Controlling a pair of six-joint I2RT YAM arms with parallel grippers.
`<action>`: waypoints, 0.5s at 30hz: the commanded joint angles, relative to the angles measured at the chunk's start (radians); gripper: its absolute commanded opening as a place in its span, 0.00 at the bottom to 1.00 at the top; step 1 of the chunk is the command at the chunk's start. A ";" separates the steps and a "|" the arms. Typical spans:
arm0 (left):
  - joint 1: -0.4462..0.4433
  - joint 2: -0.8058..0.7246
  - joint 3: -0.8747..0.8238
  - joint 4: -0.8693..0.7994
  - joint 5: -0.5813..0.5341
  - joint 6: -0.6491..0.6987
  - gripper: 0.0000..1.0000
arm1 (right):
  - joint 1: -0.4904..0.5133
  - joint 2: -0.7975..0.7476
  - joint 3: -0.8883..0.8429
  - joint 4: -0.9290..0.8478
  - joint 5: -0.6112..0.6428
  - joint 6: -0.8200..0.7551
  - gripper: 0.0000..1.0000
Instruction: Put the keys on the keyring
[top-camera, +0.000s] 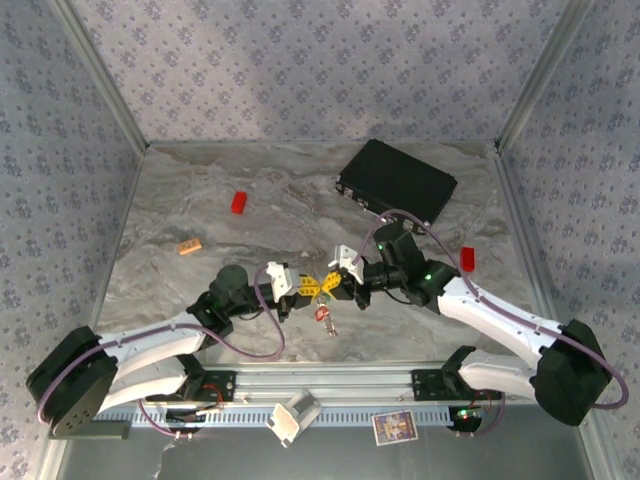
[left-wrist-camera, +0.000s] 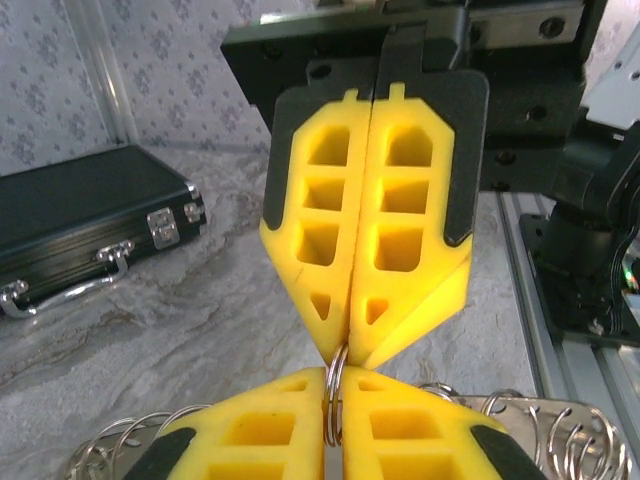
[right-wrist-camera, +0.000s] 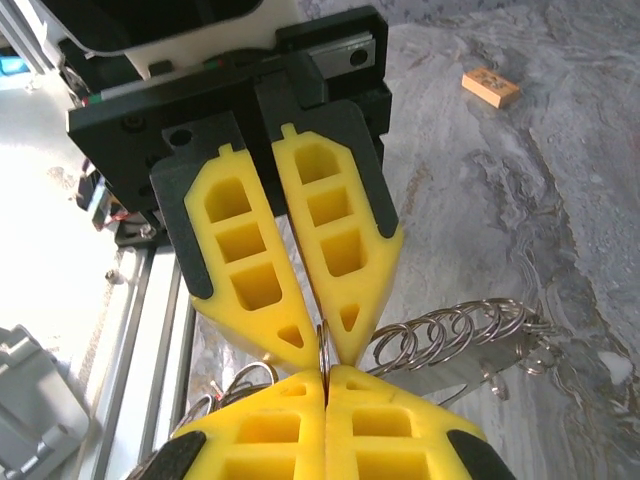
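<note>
Keys (top-camera: 324, 315) are seen from above, just under the spot where the two grippers meet, near the front middle of the table (top-camera: 300, 180). A red head can be made out, but the green one is too small to be sure of, and it cannot be told if they hang or lie flat. The left gripper (top-camera: 306, 289) and the right gripper (top-camera: 336, 281) are set tip to tip, and what is pinched between them is too small to be seen from here. From the left wrist, the keyring (left-wrist-camera: 335, 395) is shown as a thin silvery ring standing on edge, with more wire rings spread out to both sides. The left gripper (left-wrist-camera: 334, 425) is slightly open around its lower part. The right gripper (left-wrist-camera: 350, 345) is closed on its top, pads pressed together. From the right wrist, the same ring (right-wrist-camera: 323, 352) is seen nipped by the right gripper (right-wrist-camera: 326, 385) from below and met by the left gripper (right-wrist-camera: 325, 335) from above, with only a thin slit left between the left pads. The ring is judged to be light, hard, smooth and slippery, and the string of rings floppy. It is best pinched flat at the very pad tips. Each key is best taken by its plastic head.
</note>
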 joint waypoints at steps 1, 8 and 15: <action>-0.004 -0.035 0.068 -0.176 -0.013 0.060 0.12 | 0.038 0.012 0.082 -0.102 0.008 -0.068 0.00; -0.006 -0.059 0.115 -0.340 -0.012 0.108 0.08 | 0.092 0.041 0.155 -0.219 0.067 -0.131 0.00; -0.006 -0.091 0.066 -0.197 0.018 0.043 0.00 | 0.044 -0.025 0.052 -0.052 0.077 -0.038 0.26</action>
